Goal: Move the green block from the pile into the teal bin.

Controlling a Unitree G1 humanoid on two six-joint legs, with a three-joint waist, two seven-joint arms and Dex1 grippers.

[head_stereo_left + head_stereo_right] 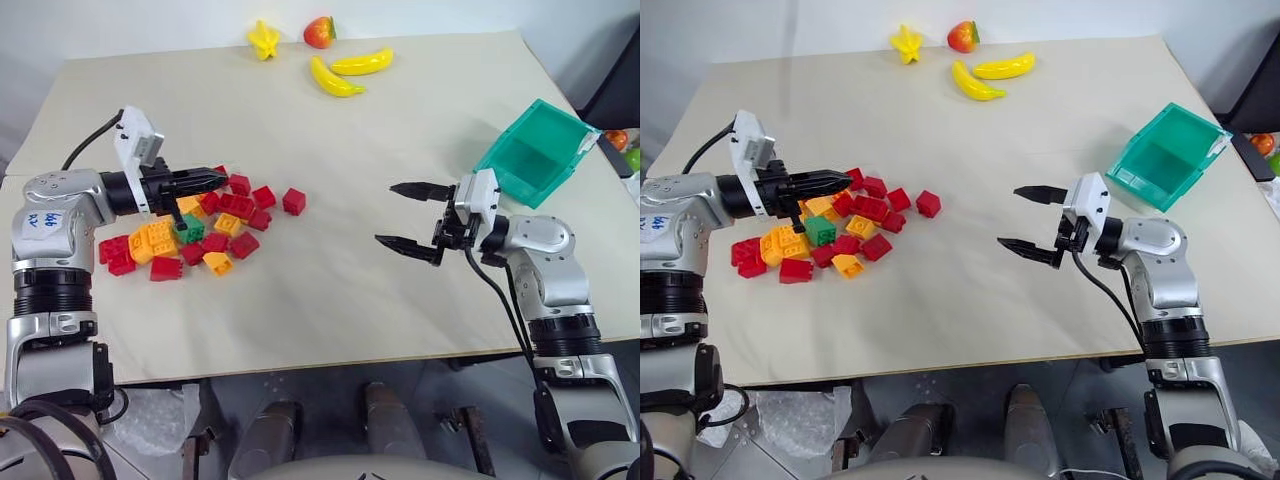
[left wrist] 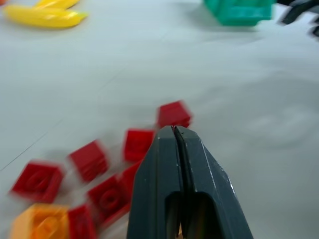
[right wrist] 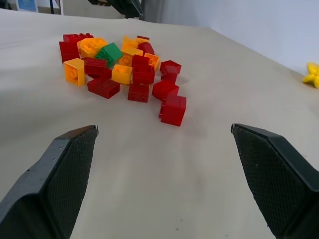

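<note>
Green block: the small green plastic studded brick point(image 1: 820, 230) lies on the table inside the pile, resting among the other bricks, not lifted.
Pile: a loose cluster of small red and orange-yellow plastic studded bricks point(image 1: 855, 225) on the robot's left half of the beige table point(image 1: 970, 160); one red brick sits just apart at its right edge.
Left gripper: the black two-fingered left gripper point(image 1: 215, 181) hovers above the pile, roughly level; its jaws are pressed together with nothing between them, as the left wrist view shows plainly.
Right gripper: the black two-fingered right gripper point(image 1: 1025, 222) hangs over bare table between pile and bin, pointing toward the pile; its jaws stand wide apart and empty.
Teal bin: the translucent teal plastic rectangular bin point(image 1: 1165, 157) sits near the table's right edge, upright so its opening faces up, well apart from the pile.
Step, as judged: the block is not yet picked.
Risk: with the jaws together, a descent would only shove bricks about and could bury or flip the green one; they need to part first.
Risk: neighbours crowd the green brick, so a grasp may catch a red or yellow brick too.
Risk: the long carry to the bin could drop a poorly pinched brick.
</note>
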